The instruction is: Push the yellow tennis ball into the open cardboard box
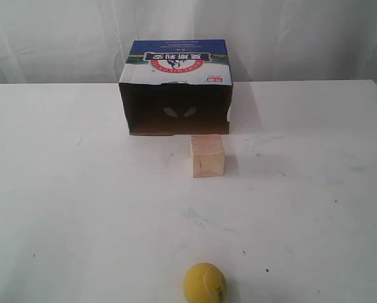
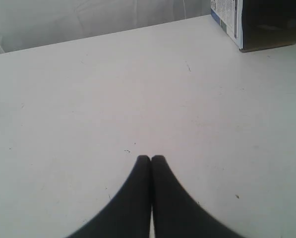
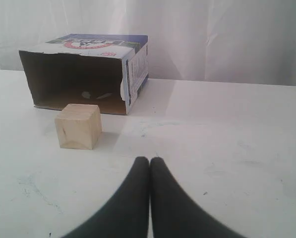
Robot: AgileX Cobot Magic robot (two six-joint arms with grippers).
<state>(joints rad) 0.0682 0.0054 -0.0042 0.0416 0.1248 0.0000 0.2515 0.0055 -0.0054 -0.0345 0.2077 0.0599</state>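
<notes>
The yellow tennis ball (image 1: pixel 204 283) lies at the near edge of the white table, alone, and shows in neither wrist view. The open cardboard box (image 1: pixel 176 88) lies on its side at the back, its dark mouth facing the ball; its printed top carries a red oval logo. The box also shows in the right wrist view (image 3: pixel 88 72) and as a corner in the left wrist view (image 2: pixel 259 22). My left gripper (image 2: pixel 150 158) is shut, empty, over bare table. My right gripper (image 3: pixel 149 160) is shut, empty, well short of the box. Neither arm appears in the exterior view.
A pale wooden cube (image 1: pixel 208 155) stands between the ball and the box mouth, slightly right of the box's middle; it also shows in the right wrist view (image 3: pixel 79 126). White curtains hang behind the table (image 1: pixel 62 189).
</notes>
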